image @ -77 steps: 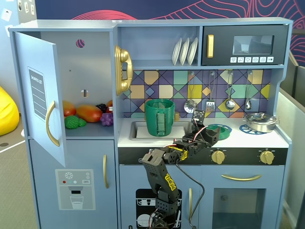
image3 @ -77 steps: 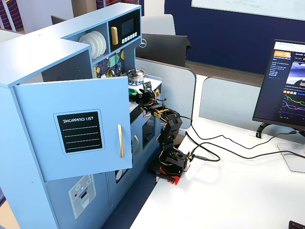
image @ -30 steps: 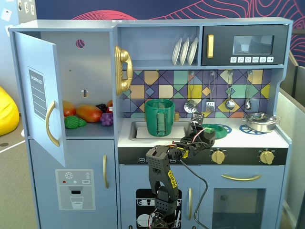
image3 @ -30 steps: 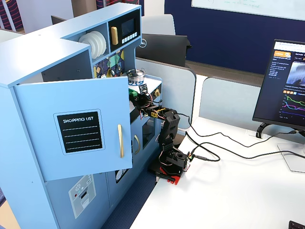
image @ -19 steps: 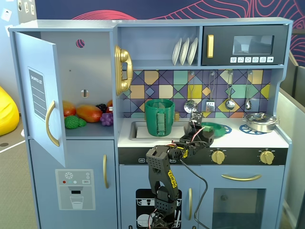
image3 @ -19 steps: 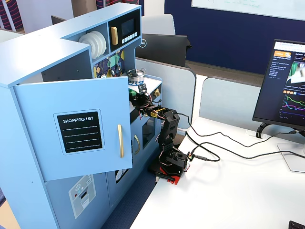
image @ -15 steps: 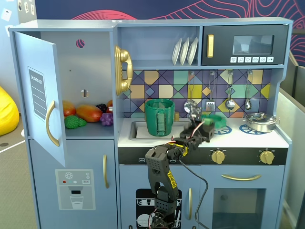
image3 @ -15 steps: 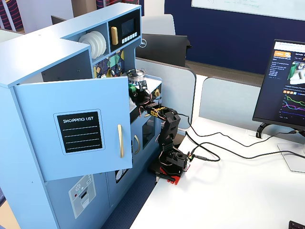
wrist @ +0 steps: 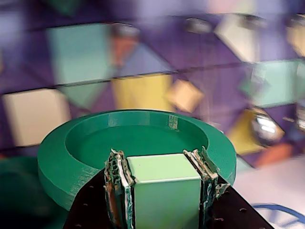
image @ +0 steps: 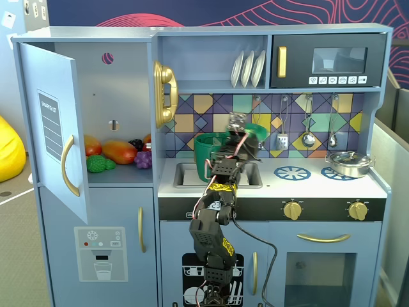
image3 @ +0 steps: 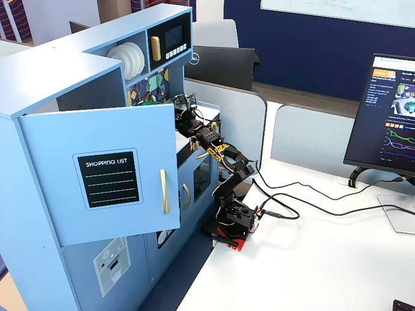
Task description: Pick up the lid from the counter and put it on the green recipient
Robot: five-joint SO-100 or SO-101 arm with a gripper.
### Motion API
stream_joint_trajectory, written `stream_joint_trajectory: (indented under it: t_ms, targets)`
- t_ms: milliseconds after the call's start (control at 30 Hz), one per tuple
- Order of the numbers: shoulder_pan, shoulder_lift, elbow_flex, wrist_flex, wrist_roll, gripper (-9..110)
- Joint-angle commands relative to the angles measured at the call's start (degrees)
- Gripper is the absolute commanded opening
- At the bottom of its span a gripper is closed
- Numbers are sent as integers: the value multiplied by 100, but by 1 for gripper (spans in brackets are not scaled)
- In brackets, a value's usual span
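Observation:
The lid is a round green disc, and my gripper is shut on its pale green knob. In a fixed view the lid hangs in the air in front of the tiled back wall, held by the gripper. It is level with the rim of the green recipient and just to its right. That tall dark green pot stands in the sink, partly hidden behind my raised arm. In the wrist view the recipient shows only as a dark blur at lower left.
A steel pot sits on the right burner, and a blue burner ring lies bare beside the sink. Utensils hang on the back wall. The fridge door stands open at left, with toy food inside.
The gripper closed on the lid at the burner ring, lifted it off the counter and swung it up and left, close to the recipient's rim.

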Motion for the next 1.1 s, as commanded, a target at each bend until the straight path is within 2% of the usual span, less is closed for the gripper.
stream_joint_trajectory:
  t_ms: [0, 400, 1067]
  targets:
    - [-545, 378, -747, 220, -132, 0]
    - [-1134, 193, -1046, 756, -360, 0]
    - [-1397, -325, -993, 527, -606, 0]
